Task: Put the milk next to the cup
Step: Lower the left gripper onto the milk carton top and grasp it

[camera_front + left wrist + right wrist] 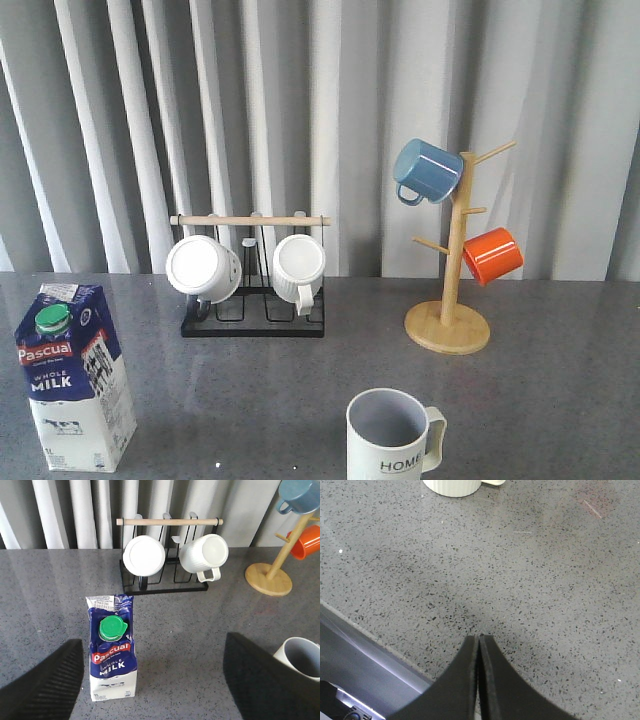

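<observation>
The milk (72, 378) stands upright at the lower left of the front frame, its green cap (52, 318) on the sloped top and the red logo facing the camera. It rests on the grey speckled surface (250, 400), with nothing touching it. In the left wrist view the milk (112, 650) sits in the lower middle, between the two dark fingers (42, 685) of the left gripper (155, 685), whose jaws are spread wide and hold nothing; both fingers are clear of the carton.

The cup (392, 436) with "HOME" lettering stands at the bottom centre of the front frame, well apart from the milk, its handle pointing right. Its rim shows at the lower right edge of the left wrist view (301, 657).

The right gripper (479, 645) appears at the bottom of its wrist view, jaws pressed together with nothing between them, over bare surface near the edge.

Behind, in the middle of the front frame, a black wire rack (253, 310) with a wooden bar carries two white mugs (204, 268). To the right, a wooden mug tree (450, 290) holds a blue mug (427, 171) and an orange mug (492, 255)
</observation>
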Robot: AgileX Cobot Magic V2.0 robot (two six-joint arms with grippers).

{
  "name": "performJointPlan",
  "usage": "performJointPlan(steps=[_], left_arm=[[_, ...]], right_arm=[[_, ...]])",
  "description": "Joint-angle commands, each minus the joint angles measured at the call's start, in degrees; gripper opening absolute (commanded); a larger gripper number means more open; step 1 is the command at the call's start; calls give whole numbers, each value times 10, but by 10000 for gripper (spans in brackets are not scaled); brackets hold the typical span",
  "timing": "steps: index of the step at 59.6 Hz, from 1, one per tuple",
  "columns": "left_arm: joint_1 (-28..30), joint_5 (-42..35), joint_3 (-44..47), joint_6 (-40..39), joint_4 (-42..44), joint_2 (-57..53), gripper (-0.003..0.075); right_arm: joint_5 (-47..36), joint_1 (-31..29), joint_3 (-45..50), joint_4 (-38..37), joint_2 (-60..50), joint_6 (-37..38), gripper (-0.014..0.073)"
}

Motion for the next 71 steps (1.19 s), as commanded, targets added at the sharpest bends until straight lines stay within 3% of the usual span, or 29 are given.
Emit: performJointPlan(steps=[1, 15, 36, 71], left_arm=[[0, -36, -26, 0, -31, 24, 559], [0, 7, -66, 0, -89, 97, 557], [0, 93, -200, -46, 35, 182, 487], [0, 97, -199, -44, 42, 200, 482]], right_arm=[[-36, -1, -15, -2, 0, 0, -8], [-35, -1, -15, -1, 0, 0, -8], [-35, -1, -15, -1, 0, 0, -8], [-34, -1, -15, -1, 0, -1, -8]])
